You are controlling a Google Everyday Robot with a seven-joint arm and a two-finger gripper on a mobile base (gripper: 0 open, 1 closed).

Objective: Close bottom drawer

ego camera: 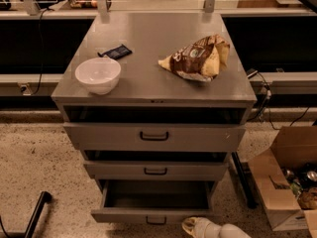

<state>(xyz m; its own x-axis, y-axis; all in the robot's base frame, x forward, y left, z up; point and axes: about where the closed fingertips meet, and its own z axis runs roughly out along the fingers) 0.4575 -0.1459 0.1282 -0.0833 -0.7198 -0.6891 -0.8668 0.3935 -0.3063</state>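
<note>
Grey metal bottom drawer point(124, 215) is pulled out, lowest of three in the cabinet point(158, 86). Gripper point(194, 226) sits at the frame's bottom edge, just in front of its front panel, right of the handle point(156, 220). Open or closed: can't tell.

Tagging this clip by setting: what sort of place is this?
Probably a lab or office workspace: a grey metal drawer cabinet on speckled floor, cables behind it, a cardboard box of oddments beside. The end effector is low, in front of the open bottom drawer.
</note>
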